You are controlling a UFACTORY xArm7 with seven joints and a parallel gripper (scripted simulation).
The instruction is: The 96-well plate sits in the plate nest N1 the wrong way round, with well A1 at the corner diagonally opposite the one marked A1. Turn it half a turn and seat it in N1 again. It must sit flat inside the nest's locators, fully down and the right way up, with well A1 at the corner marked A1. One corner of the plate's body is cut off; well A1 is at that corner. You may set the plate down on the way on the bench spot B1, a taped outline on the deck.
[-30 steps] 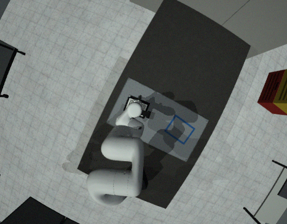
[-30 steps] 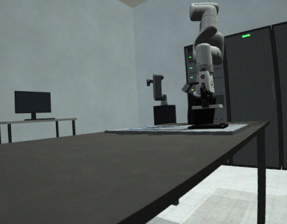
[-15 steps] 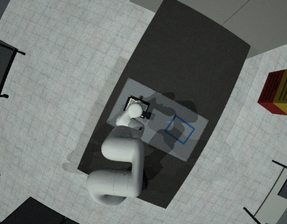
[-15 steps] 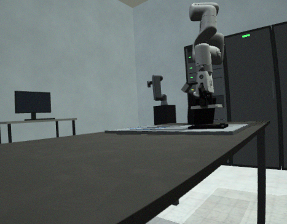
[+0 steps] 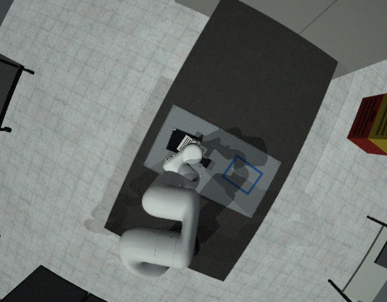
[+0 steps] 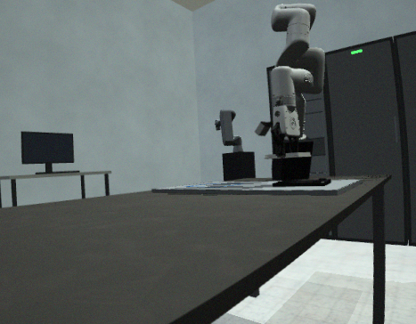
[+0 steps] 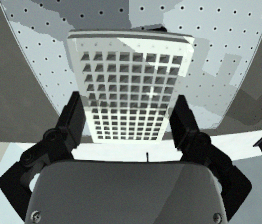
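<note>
White 96-well plate (image 7: 130, 90) hangs clamped between the wide-spread black gripper (image 7: 130, 137), lifted clear of the dark nest (image 6: 301, 182) below; next, I judge, a half-turn before reseating.

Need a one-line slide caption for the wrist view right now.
Claw shut on the 96-well plate, held above the perforated deck.

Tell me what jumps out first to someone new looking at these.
The white arm towers over the dark table, its gripper shut on the plate and holding it in the air above the black nest. On the grey deck beside it, the blue B1 outline is the one spot of colour. Off the table, a red and yellow box stands on the floor.
</note>
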